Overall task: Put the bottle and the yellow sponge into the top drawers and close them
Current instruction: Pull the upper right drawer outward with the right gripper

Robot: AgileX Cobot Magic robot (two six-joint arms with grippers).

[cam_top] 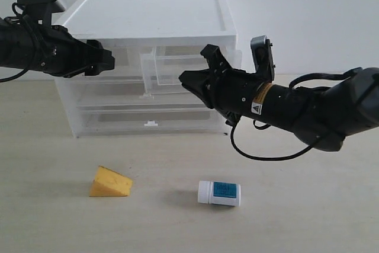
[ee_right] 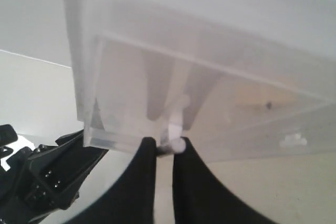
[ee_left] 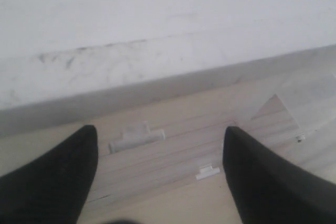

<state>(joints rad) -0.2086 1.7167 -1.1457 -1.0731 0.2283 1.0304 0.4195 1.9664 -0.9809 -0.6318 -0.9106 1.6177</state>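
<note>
On the left of the exterior view, the left gripper (cam_top: 105, 58) hovers at the front of the left translucent top drawer (cam_top: 125, 64). Its fingers are spread wide and hold nothing. Below it on the pale wooden table (cam_top: 296, 217) lies the yellow wedge-shaped foam sponge (cam_top: 111, 183), tall end to the left and tapering rightward. I judge my left arm to be the nearer one to it.

Further right on the table is the small white plastic pill bottle with a teal-blue label (cam_top: 219, 193). It lies on its side with its long axis running left to right and its cap to the left. It sits below the right arm, well apart from the drawers.

The right translucent top drawer (cam_top: 172, 63) stands partly pulled out of the clear plastic cabinet (cam_top: 148, 16). The right gripper (ee_right: 167, 142) is clenched on its white tab handle (ee_right: 177, 144). Neither item is in a drawer yet.

By my count there are one sponge, one bottle, two top drawers, two full-width drawers (cam_top: 118, 96) beneath them, and two arms.
</note>
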